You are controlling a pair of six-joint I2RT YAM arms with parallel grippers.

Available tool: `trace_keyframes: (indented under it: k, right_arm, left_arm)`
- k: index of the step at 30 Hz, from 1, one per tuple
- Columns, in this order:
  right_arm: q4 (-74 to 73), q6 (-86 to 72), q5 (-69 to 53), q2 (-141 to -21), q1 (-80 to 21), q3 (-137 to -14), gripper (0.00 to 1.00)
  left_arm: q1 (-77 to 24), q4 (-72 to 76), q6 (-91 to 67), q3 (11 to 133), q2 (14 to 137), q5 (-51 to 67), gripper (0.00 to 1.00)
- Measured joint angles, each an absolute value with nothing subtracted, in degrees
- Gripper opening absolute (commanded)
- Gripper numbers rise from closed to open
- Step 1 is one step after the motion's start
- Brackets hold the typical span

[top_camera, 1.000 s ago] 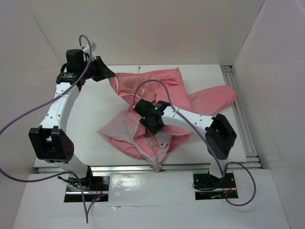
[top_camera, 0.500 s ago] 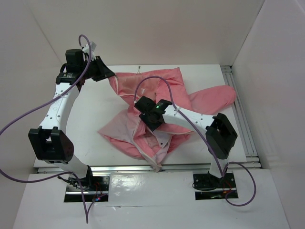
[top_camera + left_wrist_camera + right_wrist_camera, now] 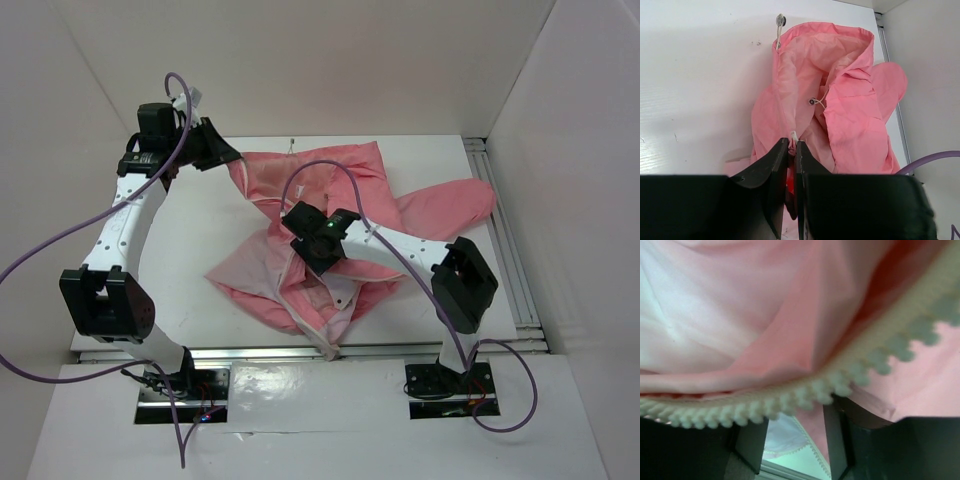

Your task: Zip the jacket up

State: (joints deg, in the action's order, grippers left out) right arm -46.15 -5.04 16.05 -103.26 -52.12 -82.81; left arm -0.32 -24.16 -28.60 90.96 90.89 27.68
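The salmon-pink jacket (image 3: 345,180) lies crumpled mid-table, its pale lining (image 3: 245,270) turned up at the near left. My left gripper (image 3: 230,158) is at the jacket's far left corner. In the left wrist view that gripper (image 3: 792,145) is shut on a fold of the jacket (image 3: 850,100), and a white zipper end (image 3: 793,135) pokes out above the tips. My right gripper (image 3: 316,266) hovers low over the jacket's middle. In the right wrist view its jaws (image 3: 795,415) stand apart, and the toothed zipper edge (image 3: 790,399) drapes across their tips, hiding them.
White walls close in the table on the left, back and right. A metal rail (image 3: 505,240) runs along the right side and another (image 3: 300,352) along the near edge. Purple cables loop off both arms. Drawstring toggles (image 3: 780,20) lie at the hood.
The right wrist has shifted slightly toward the far side over the jacket's middle. The left arm and its grip on the fabric have not moved.
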Motion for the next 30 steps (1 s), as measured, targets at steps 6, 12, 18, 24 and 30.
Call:
trace_keyframes:
  k: [6,12,18,24,30]
  right_arm:
    - [-42.8,-5.1,15.5,-104.4,-51.5,-80.2,0.39]
    - [-41.1,-5.1,14.7,-105.3,-51.1,-79.0,0.28]
    - [-40.9,-5.4,14.2,-105.1,-50.4,-79.0,0.19]
    - [-41.1,-6.5,13.1,-100.7,-48.5,-77.4,0.18]
    - [-41.6,-7.9,11.3,-91.9,-43.6,-73.7,0.17]
  left_arm:
    - [-0.3,-24.3,-28.6,90.5,90.9,27.7,0.00]
    - [-0.3,-24.4,-28.6,90.5,90.9,27.7,0.00]
    - [-0.3,-24.4,-28.6,90.3,90.9,27.7,0.00]
    - [-0.3,-24.4,-28.3,89.9,90.9,27.6,0.00]
    - [-0.3,-24.4,-28.2,89.9,90.9,27.5,0.00]
